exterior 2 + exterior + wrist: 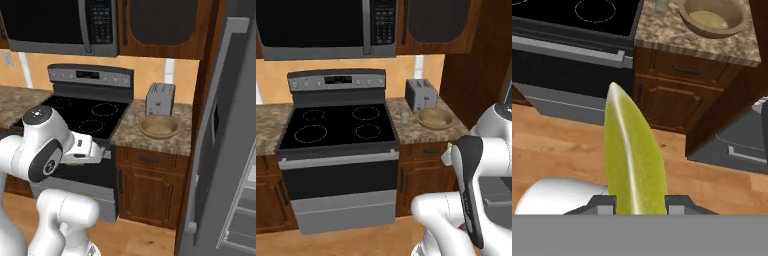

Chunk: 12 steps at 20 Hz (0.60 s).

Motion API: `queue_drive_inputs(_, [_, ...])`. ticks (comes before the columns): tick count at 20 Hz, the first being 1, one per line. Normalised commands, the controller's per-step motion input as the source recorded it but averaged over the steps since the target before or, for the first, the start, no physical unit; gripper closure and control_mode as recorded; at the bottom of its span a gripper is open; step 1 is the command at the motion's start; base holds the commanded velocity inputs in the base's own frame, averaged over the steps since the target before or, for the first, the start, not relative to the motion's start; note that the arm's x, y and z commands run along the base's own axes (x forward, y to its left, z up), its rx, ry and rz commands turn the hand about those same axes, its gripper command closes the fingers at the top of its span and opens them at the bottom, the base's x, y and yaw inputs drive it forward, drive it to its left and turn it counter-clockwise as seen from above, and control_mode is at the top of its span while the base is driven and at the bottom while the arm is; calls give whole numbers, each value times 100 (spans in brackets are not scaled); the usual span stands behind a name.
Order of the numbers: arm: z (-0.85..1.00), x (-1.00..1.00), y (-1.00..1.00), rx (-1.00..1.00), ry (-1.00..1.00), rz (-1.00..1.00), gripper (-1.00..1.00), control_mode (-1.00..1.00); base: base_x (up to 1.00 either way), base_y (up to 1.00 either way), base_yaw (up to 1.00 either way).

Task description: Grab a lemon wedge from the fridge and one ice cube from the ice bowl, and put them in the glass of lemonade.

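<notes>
Counter (421, 131): speckled stone. Ice bowl (714, 17): matt wood. Toaster (420, 94): brushed metal. Stove top (338, 125): glossy black glass.

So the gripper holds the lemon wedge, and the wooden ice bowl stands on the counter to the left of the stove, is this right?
Not quite. The ice bowl stands on the counter to the right of the stove, in front of the toaster; the left base view shows it. The rest is right: in the hand view the gripper holds the lemon wedge.
</notes>
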Motion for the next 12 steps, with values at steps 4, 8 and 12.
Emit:
queue_drive_inputs(4, [0,0,0,0,0,0,100,100,100,0,-15])
queue_drive_inputs(8, [0,0,0,0,0,0,100,100,100,1,-13])
queue_drive_inputs(12, [0,0,0,0,0,0,100,100,88,0,-11])
